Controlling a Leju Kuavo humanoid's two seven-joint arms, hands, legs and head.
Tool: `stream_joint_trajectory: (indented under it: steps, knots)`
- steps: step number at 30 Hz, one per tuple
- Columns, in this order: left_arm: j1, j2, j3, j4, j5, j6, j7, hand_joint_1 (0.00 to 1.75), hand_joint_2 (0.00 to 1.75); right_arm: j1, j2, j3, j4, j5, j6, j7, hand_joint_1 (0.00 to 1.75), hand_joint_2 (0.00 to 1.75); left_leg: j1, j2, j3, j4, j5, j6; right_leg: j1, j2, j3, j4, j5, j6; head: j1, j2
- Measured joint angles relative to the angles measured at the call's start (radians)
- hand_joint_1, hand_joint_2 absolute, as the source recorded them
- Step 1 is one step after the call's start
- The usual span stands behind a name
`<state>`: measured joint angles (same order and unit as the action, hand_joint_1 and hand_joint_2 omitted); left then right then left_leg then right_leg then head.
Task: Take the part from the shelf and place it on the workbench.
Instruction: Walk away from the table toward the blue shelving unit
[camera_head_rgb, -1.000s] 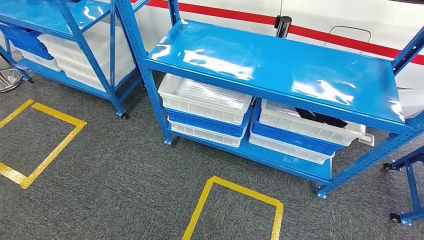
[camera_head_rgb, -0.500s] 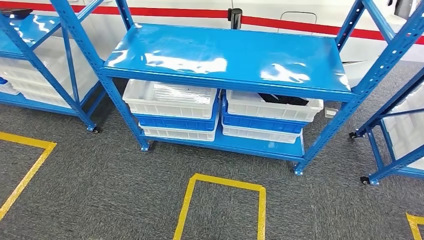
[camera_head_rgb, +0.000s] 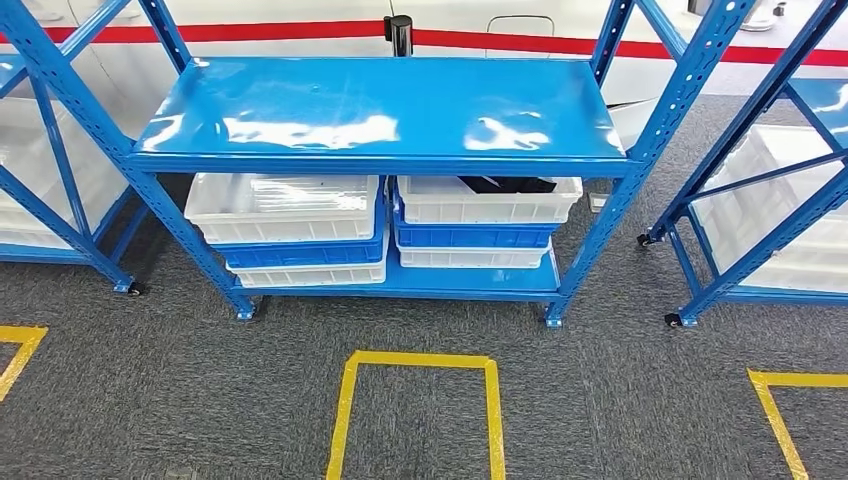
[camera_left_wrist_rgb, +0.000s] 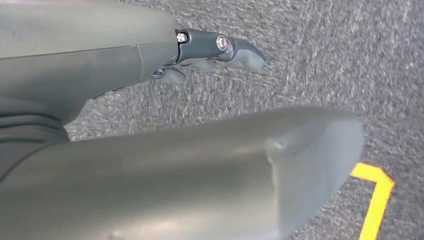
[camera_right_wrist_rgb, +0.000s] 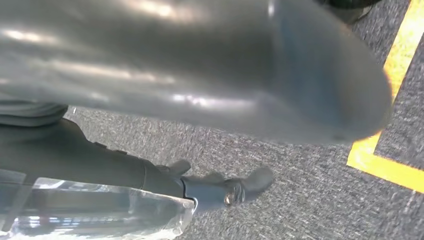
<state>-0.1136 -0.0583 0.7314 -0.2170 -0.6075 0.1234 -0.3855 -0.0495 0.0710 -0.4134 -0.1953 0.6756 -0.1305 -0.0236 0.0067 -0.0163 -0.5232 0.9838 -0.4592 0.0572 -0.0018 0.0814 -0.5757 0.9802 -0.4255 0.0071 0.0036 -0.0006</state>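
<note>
The blue two-level shelf (camera_head_rgb: 380, 110) stands straight ahead in the head view, its top board bare and glossy. On its lower level sit two stacks of white and blue bins. A dark part (camera_head_rgb: 508, 185) lies in the top white bin (camera_head_rgb: 490, 205) of the right stack, half hidden under the top board. The left stack's top white bin (camera_head_rgb: 283, 205) shows nothing dark inside. My left hand (camera_left_wrist_rgb: 90, 85) hangs over grey carpet with its fingers (camera_left_wrist_rgb: 220, 47) apart from the thumb (camera_left_wrist_rgb: 225, 170), holding nothing. My right hand (camera_right_wrist_rgb: 75, 142) hangs likewise, thumb (camera_right_wrist_rgb: 225, 70) and fingers (camera_right_wrist_rgb: 225, 190) spread and empty.
A yellow taped square (camera_head_rgb: 415, 410) marks the carpet in front of the shelf. More blue racks with white bins stand at the left (camera_head_rgb: 45, 150) and right (camera_head_rgb: 770, 190). A white wall with a red stripe (camera_head_rgb: 480, 40) runs behind, with a black post (camera_head_rgb: 399, 33).
The whole picture has shifted: the camera has turned, so the shelf now stands centred and square-on, and a rack at the right has come into view. Nothing on the shelf moved.
</note>
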Motion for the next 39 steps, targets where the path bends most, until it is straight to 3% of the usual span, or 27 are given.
stream_joint_trajectory:
  steps: [1, 3, 5, 6, 7, 9, 10, 12, 13, 17, 20, 22, 25, 27, 31, 32, 33, 39]
  knots:
    - [0.0, -0.001, 0.001, 0.0, -0.002, 0.005, -0.001, 0.0, 0.87, -0.001, -0.001, -0.001, 0.0, 0.003, -0.004, 0.0, 0.0, 0.0, 0.002, 0.004, 0.001, -0.013, 0.011, 0.003, 0.003, -0.016, -0.014, 0.023, -0.014, -0.001, 0.002, 0.0]
    - [0.002, -0.003, 0.005, 0.0, -0.005, 0.019, -0.003, 0.0, 1.75, -0.006, -0.003, -0.002, 0.0, 0.009, -0.015, 0.004, 0.0, 0.0, 0.004, 0.014, -0.003, -0.028, 0.025, 0.004, 0.001, -0.053, -0.071, 0.135, -0.073, -0.008, 0.007, 0.0]
    - [0.006, -0.004, 0.008, 0.0, -0.007, 0.032, -0.004, 0.0, 1.75, -0.009, -0.005, -0.003, 0.0, 0.014, -0.025, 0.009, 0.0, 0.0, 0.003, 0.026, -0.013, -0.027, 0.031, 0.001, -0.007, -0.067, -0.128, 0.266, -0.127, -0.005, 0.01, 0.0]
    - [0.008, -0.005, 0.01, 0.001, -0.007, 0.037, -0.004, 0.0, 1.75, -0.009, -0.006, -0.004, 0.0, 0.016, -0.029, 0.01, 0.0, 0.0, 0.003, 0.031, -0.016, -0.027, 0.033, -0.003, -0.012, -0.07, -0.134, 0.29, -0.134, 0.003, 0.01, 0.0]
    - [0.008, -0.007, 0.011, 0.001, -0.007, 0.041, -0.004, 0.0, 1.75, -0.008, -0.007, -0.004, 0.0, 0.018, -0.032, 0.012, 0.0, 0.44, 0.004, 0.035, -0.019, -0.026, 0.035, -0.006, -0.017, -0.073, -0.117, 0.269, -0.125, 0.014, 0.011, 0.0]
    - [0.008, -0.01, 0.013, 0.001, -0.007, 0.046, -0.005, 0.0, 1.75, -0.01, -0.009, -0.004, 0.0, 0.024, -0.037, 0.014, 0.0, 1.31, 0.007, 0.04, -0.023, -0.018, 0.036, -0.016, -0.03, -0.084, -0.028, 0.124, -0.081, 0.039, 0.012, 0.0]
    - [0.008, -0.011, 0.013, 0.001, -0.007, 0.048, -0.006, 0.0, 1.75, -0.012, -0.009, -0.004, 0.0, 0.026, -0.038, 0.014, 0.0, 1.75, 0.007, 0.043, -0.027, -0.011, 0.033, -0.024, -0.032, -0.089, 0.012, 0.054, -0.064, 0.043, 0.013, 0.0]
    - [0.008, -0.011, 0.014, 0.001, -0.007, 0.049, -0.008, 0.0, 1.75, -0.017, -0.007, -0.004, 0.0, 0.03, -0.039, 0.014, 0.0, 1.75, 0.004, 0.046, -0.034, 0.001, 0.026, -0.034, -0.035, -0.093, 0.048, -0.01, -0.049, 0.035, 0.012, 0.0]
    - [0.008, -0.011, 0.014, 0.001, -0.008, 0.05, -0.009, 0.0, 1.75, -0.018, -0.006, -0.004, 0.0, 0.03, -0.04, 0.014, 0.0, 1.75, 0.003, 0.046, -0.036, 0.004, 0.024, -0.03, -0.033, -0.09, 0.048, -0.01, -0.045, 0.028, 0.009, 0.0]
    - [0.008, -0.012, 0.014, 0.001, -0.009, 0.05, -0.011, 0.0, 1.75, -0.018, -0.006, -0.005, 0.0, 0.031, -0.04, 0.013, 0.0, 1.75, 0.006, 0.046, -0.038, 0.005, 0.03, 0.018, -0.029, -0.088, 0.048, -0.01, -0.038, 0.014, 0.004, 0.0]
    - [0.008, -0.012, 0.014, 0.001, -0.009, 0.05, -0.012, 0.0, 1.75, -0.018, -0.006, -0.005, 0.0, 0.032, -0.04, 0.012, 0.0, 1.75, 0.008, 0.046, -0.039, 0.004, 0.033, 0.036, -0.024, -0.087, 0.046, -0.01, -0.036, 0.01, 0.003, 0.0]
    - [0.008, -0.012, 0.014, 0.001, -0.009, 0.05, -0.013, 0.0, 1.75, -0.018, -0.006, -0.005, 0.0, 0.034, -0.04, 0.011, 0.0, 1.75, 0.009, 0.046, -0.04, 0.004, 0.035, 0.039, -0.02, -0.087, 0.046, -0.009, -0.036, 0.006, 0.003, 0.0]
    - [0.008, -0.013, 0.015, 0.001, -0.009, 0.048, -0.015, 0.0, 1.75, -0.018, -0.006, -0.006, 0.0, 0.039, -0.039, 0.011, 0.0, 1.75, 0.014, 0.046, -0.04, 0.004, 0.039, 0.026, -0.015, -0.087, 0.045, -0.009, -0.036, 0.003, 0.003, 0.0]
    - [0.008, -0.013, 0.016, 0.001, -0.007, 0.047, -0.017, 0.0, 1.75, -0.018, -0.006, -0.006, 0.0, 0.041, -0.037, 0.01, 0.0, 1.75, 0.016, 0.046, -0.041, 0.003, 0.04, 0.008, -0.012, -0.088, 0.043, -0.008, -0.036, 0.003, 0.004, 0.0]
    - [0.008, -0.013, 0.02, 0.001, -0.006, 0.045, -0.018, 0.0, 1.75, -0.019, -0.007, -0.006, 0.0, 0.044, -0.037, 0.01, 0.0, 1.75, 0.022, 0.046, -0.043, 0.002, 0.041, -0.052, -0.008, -0.088, 0.037, -0.004, -0.036, 0.002, 0.004, 0.0]
    - [0.008, -0.013, 0.021, 0.001, -0.006, 0.045, -0.018, 0.0, 1.75, -0.019, -0.007, -0.006, 0.0, 0.044, -0.037, 0.01, 0.0, 1.75, 0.023, 0.046, -0.045, 0.002, 0.041, -0.061, -0.008, -0.088, 0.036, -0.003, -0.036, 0.002, 0.004, 0.0]
    - [0.008, -0.013, 0.022, 0.001, -0.006, 0.045, -0.018, 0.0, 1.75, -0.019, -0.007, -0.006, 0.0, 0.044, -0.037, 0.01, 0.0, 1.75, 0.023, 0.046, -0.045, 0.002, 0.041, -0.066, -0.008, -0.088, 0.035, -0.003, -0.036, 0.002, 0.004, 0.0]
    - [0.008, -0.013, 0.03, 0.001, -0.006, 0.044, -0.018, 0.0, 1.75, -0.019, -0.008, -0.006, 0.0, 0.045, -0.036, 0.01, 0.0, 1.75, 0.015, 0.046, -0.047, 0.004, 0.04, -0.066, -0.013, -0.088, 0.034, -0.003, -0.036, 0.003, 0.004, 0.0]
